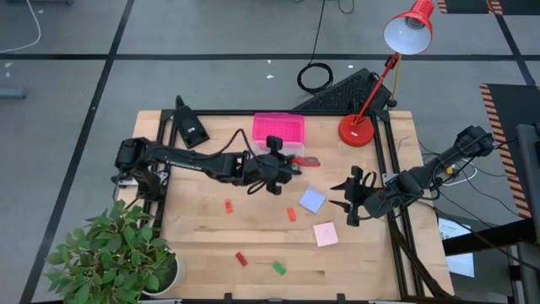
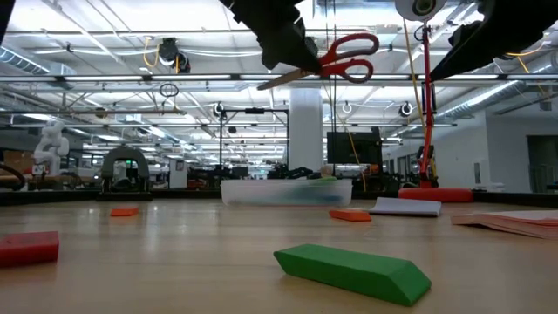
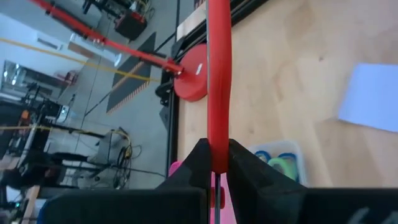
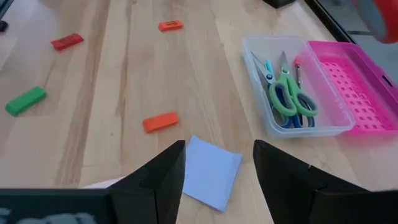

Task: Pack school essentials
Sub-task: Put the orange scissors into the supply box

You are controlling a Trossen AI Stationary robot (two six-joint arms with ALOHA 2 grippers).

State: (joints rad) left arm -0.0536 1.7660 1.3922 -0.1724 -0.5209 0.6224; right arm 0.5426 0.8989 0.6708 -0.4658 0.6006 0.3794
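Above the bench's far edge, the left tool (image 1: 283,165) grips red-handled steel scissors (image 2: 336,57) by the rigid, slippery blades; the right tool (image 4: 214,171) hovers open.

Red-handled scissors (image 2: 344,58) held aloft; green scissors (image 4: 292,96) lie in the box

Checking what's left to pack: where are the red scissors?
High view: red scissors held in the air by the left gripper, beside the clear box, left of the lamp.
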